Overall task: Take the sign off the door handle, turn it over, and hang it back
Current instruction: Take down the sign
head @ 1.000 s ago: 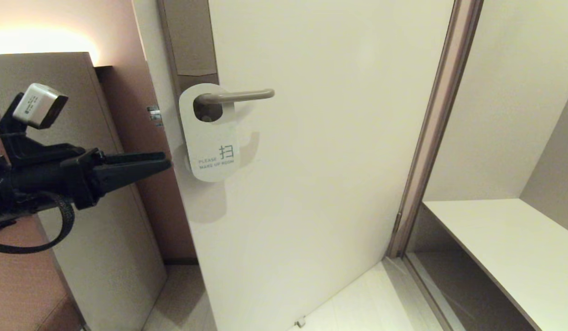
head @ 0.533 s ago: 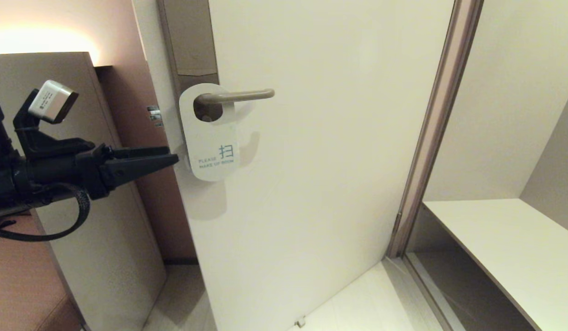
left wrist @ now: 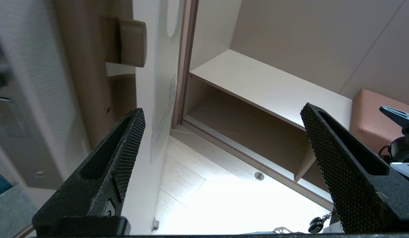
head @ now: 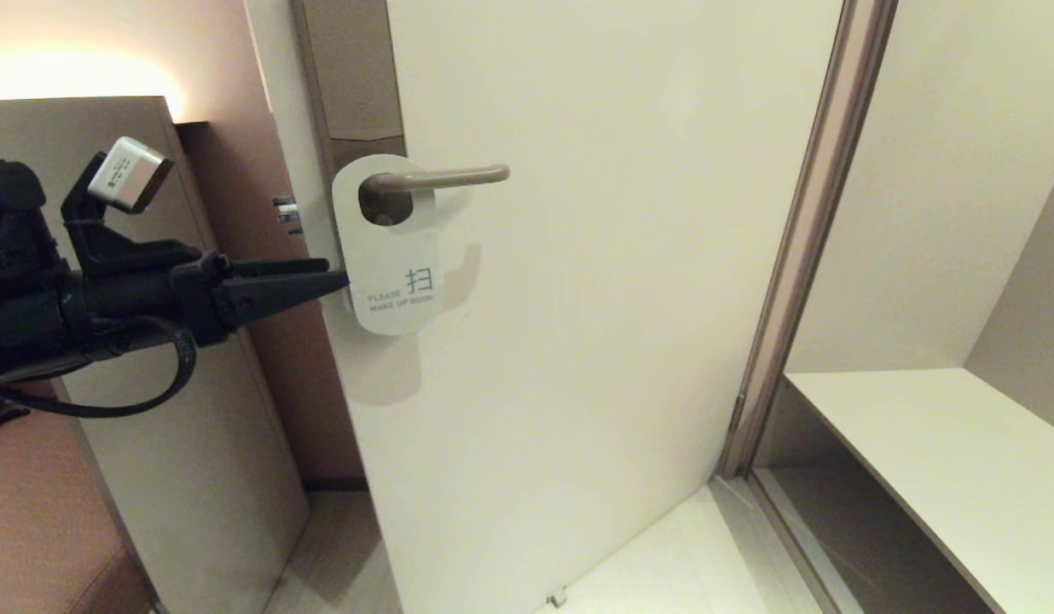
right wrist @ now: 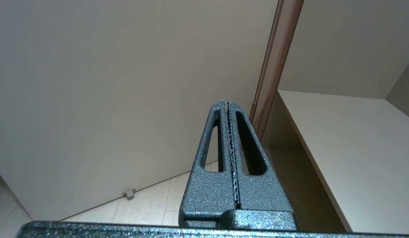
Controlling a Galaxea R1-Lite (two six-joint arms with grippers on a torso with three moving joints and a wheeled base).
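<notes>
Left pincer (head: 344, 280), spread wide, level at the edge of the sign (head: 389, 247) hanging white-face-out on the door handle (head: 437, 178); right pincer (right wrist: 227, 105) closed, parked.

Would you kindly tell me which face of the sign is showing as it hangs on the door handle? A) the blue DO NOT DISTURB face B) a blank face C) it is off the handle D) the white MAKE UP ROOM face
D: the sign hangs on the door handle with its white face out, reading PLEASE MAKE UP ROOM in blue.
</notes>
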